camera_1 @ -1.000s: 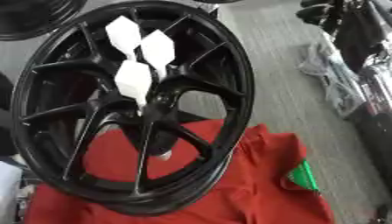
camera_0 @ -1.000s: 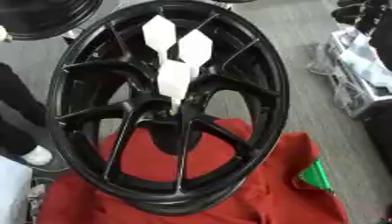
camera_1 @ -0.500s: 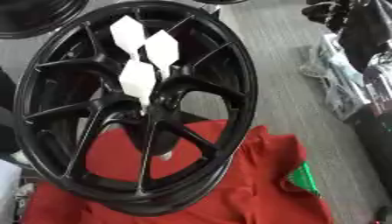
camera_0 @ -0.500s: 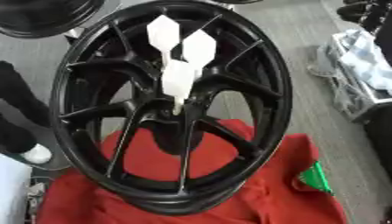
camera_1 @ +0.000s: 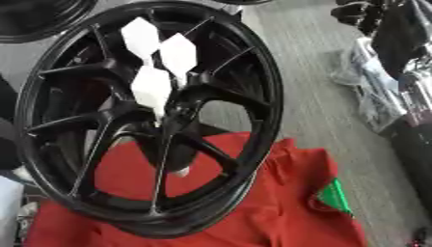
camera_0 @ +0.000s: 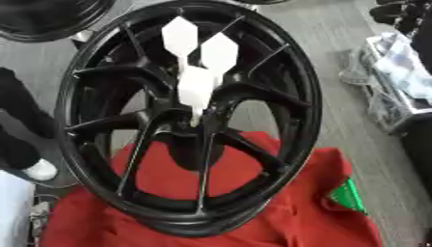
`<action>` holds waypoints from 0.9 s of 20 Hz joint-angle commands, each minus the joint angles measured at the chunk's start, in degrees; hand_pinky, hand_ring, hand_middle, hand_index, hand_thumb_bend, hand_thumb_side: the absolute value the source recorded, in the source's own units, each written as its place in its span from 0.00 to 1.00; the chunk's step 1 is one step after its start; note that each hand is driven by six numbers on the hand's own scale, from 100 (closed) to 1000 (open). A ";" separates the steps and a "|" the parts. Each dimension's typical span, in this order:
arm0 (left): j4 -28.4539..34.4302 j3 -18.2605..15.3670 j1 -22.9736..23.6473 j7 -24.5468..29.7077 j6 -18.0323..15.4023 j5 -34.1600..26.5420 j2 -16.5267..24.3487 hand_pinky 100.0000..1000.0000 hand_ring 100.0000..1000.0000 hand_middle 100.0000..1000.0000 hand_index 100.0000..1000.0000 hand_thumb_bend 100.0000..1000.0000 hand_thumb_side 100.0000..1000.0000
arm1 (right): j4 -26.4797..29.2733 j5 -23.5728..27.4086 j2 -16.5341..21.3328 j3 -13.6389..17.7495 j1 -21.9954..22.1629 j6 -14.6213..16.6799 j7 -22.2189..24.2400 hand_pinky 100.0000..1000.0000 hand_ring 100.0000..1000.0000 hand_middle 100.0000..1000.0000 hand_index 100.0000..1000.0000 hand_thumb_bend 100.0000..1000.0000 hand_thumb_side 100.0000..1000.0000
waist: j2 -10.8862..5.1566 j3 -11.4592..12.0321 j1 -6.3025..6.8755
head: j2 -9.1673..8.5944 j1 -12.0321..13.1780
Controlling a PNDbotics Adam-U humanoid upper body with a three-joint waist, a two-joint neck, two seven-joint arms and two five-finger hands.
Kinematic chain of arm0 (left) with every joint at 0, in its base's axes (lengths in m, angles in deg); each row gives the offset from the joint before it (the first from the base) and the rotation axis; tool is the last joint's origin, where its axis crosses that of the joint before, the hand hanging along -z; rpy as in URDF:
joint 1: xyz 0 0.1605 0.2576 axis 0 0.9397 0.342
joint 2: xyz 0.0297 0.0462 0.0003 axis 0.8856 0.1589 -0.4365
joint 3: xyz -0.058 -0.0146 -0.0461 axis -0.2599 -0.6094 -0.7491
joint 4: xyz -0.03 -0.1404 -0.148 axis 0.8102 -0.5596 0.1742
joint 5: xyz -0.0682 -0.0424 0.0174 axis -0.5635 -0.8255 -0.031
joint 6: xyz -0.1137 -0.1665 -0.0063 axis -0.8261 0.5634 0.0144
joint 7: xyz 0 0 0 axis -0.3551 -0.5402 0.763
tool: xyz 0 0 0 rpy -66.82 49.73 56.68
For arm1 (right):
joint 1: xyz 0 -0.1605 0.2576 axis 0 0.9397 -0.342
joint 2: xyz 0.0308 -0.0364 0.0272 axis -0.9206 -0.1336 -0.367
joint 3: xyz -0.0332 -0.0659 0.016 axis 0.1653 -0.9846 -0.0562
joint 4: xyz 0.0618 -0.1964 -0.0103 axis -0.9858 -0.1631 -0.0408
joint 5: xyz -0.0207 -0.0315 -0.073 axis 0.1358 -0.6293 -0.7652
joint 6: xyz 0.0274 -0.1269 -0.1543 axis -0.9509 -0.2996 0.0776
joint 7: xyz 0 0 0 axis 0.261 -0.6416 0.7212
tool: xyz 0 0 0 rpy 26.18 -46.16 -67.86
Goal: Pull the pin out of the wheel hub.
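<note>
Left eye view: a glossy black spoked wheel [camera_0: 190,120] stands tilted on a crumpled red cloth [camera_0: 278,212]. Three white faceted pins stick from its hub; neither hand shows.

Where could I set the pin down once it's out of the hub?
The red cloth has bare room to the right of the wheel, up to the green piece. The grey floor between the wheel and the clutter on the right is a free strip too. The left side is crowded. Three white pins sit at the hub. No hand shows.
</note>
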 commanded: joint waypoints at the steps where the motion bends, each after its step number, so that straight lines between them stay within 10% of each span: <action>1: 0.89 -0.65 -0.91 0.12 -0.05 -0.60 1.26 0.95 0.86 0.78 0.93 0.04 0.78 | 0.40 0.26 2.14 0.70 -0.59 -0.15 -0.09 0.83 0.66 0.59 0.72 0.00 0.75 | -1.30 -0.18 0.07 | -0.12 0.08; 5: 1.12 -0.87 -1.80 -2.76 2.04 -4.97 -0.03 0.91 0.82 0.74 0.90 0.00 0.59 | 0.28 0.25 2.11 0.79 -0.60 -0.17 -0.19 0.83 0.66 0.59 0.72 0.00 0.75 | -1.34 -0.36 0.10 | -0.12 0.03; 18: 4.51 1.53 -7.71 -25.71 1.94 -31.07 -16.40 0.80 0.71 0.65 0.81 0.00 0.71 | 0.37 0.49 1.02 0.69 -1.72 -0.10 -0.08 0.83 0.66 0.58 0.72 0.00 0.74 | -1.27 -1.02 -0.51 | -0.12 0.94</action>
